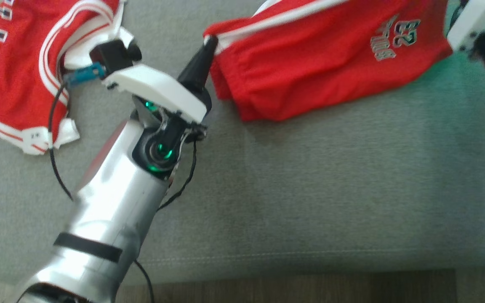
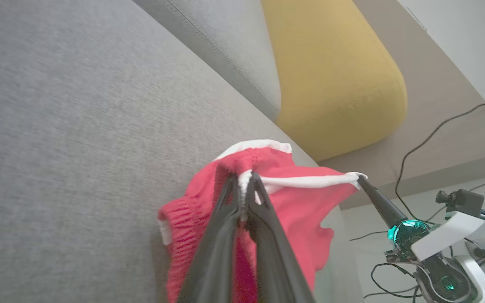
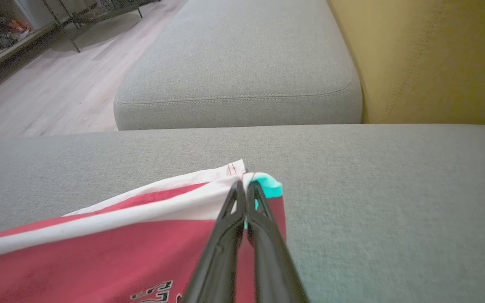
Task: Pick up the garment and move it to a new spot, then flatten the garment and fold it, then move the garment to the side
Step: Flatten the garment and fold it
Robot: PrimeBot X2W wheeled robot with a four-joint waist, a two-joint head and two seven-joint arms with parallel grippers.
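Leftmost, a crumpled red basketball jersey with white trim and lettering (image 1: 15,63) lies on the grey fabric sofa seat (image 1: 310,189), apart from the task garment. Next over, the silver left forearm (image 1: 107,210) reaches up and to the right. The left gripper (image 1: 209,42) has its two dark fingers pressed together on the white-trimmed near corner of the red mesh shorts with white stripe and "23" print (image 1: 322,67). The left wrist view agrees: fingers pinched narrow on the white edge, red cloth bunched under them. The shorts span the upper middle of the head view over the seat cushion, partly doubled, stretched between both grippers; whether they rest on the seat or hang just above it, I cannot tell. Farther right, the right gripper (image 3: 244,191) is clamped tight on the opposite white corner, with a teal-tinted bit of fabric at its fingertips. A rounded yellow cushion (image 2: 335,75) leans against the sofa back beyond the shorts.
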